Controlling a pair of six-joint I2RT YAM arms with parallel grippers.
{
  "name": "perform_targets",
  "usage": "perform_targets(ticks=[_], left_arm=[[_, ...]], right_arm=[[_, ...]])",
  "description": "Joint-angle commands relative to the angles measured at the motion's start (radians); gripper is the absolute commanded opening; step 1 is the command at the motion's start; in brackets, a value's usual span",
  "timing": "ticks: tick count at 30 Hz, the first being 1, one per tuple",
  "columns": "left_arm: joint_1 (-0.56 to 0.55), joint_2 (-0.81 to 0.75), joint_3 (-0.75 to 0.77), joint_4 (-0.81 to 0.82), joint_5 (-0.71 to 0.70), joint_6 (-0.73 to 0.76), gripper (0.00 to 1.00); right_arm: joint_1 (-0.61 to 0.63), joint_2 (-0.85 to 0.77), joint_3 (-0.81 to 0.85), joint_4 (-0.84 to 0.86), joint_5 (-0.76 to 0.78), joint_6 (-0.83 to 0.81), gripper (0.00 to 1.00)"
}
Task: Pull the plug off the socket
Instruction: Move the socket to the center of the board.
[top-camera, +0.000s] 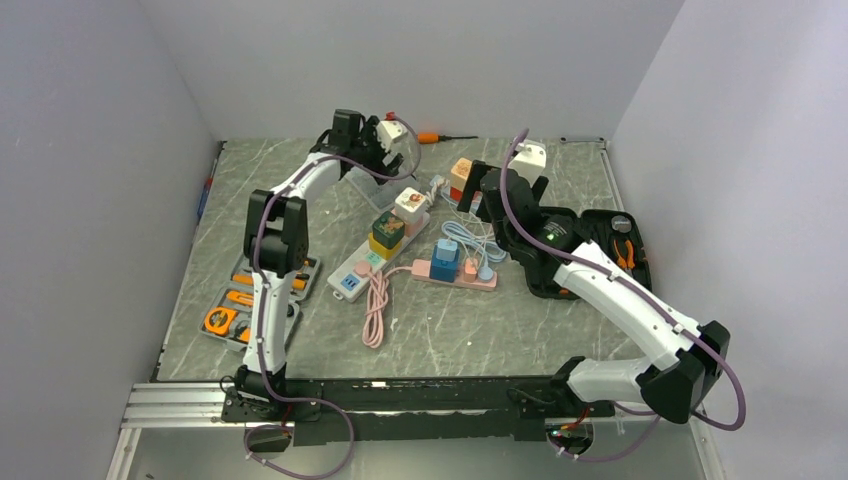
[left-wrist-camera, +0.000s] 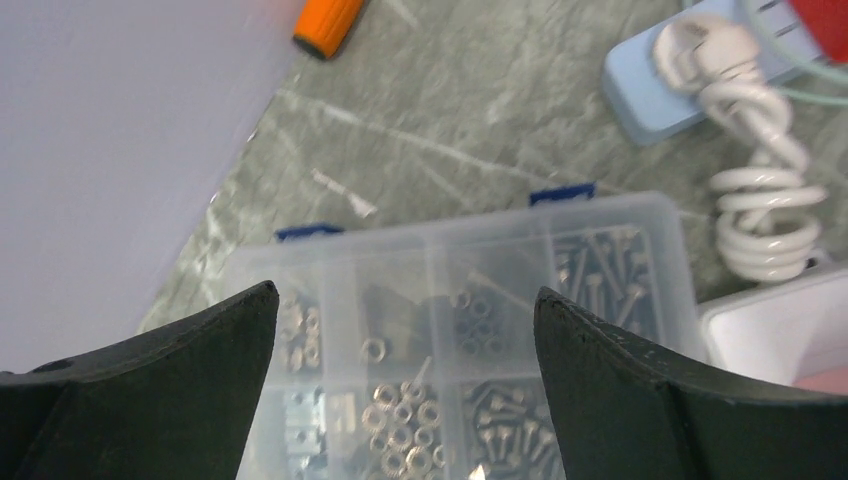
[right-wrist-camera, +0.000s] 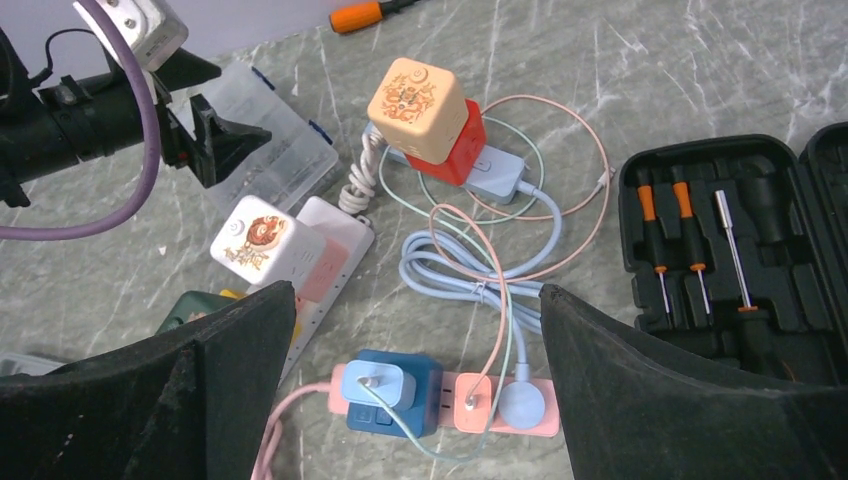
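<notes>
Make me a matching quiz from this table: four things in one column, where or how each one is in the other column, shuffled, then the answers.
Things:
1. pink strip
2. parts box
3. tool case
4. screwdriver

Places or states:
A. by the back wall
B. under the open left gripper
C. lying open, on the right
D. has a blue adapter plugged in

Pairs: 1-D, 2-B, 3-C, 4-A
</notes>
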Motion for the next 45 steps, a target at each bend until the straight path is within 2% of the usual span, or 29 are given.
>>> perform_targets(ticks=[1,7,16,23,27,31,39,45], left_arm=[[-0.042,0.044,0.126,-0.025,0.136,0.014,0.99],[-0.07,0.077,0.146,-0.025,0.139,0.028,0.99],[-0.096,0.202,0.39,-0.276,0.074,0.109,0.99],[-0.083,0.213,0.365,-0.396,-0.065,0.238,0.99],[-0.061,0.183,0.275,-0.381,-0.143,0.272,0.99],[-0.017,0.183,0.27,-0.437,-0.15,0.288,0.99],[0.07,0.103,0.126,-0.461,-0.125,0.312,0.98],[0.085,-0.023,0.058,-0.437,-0.002,0.197,0.99]], right_arm=[[-0.01,0.013,0.009,-0.009,0.016,0.024,0.93],[-0.011,0.037,0.012,-0.004,-0.001,0.027,0.94],[-0.014,0.068,0.051,-0.005,-0.026,0.03,0.93],[-0.015,0.069,0.073,-0.002,-0.039,0.03,0.94],[-0.014,0.069,0.081,-0.005,-0.043,0.031,0.94],[-0.014,0.061,0.083,-0.004,-0.045,0.026,0.94],[-0.014,0.027,0.066,0.001,-0.036,0.019,0.94],[-0.014,0.035,0.047,0.013,-0.055,0.022,0.94]])
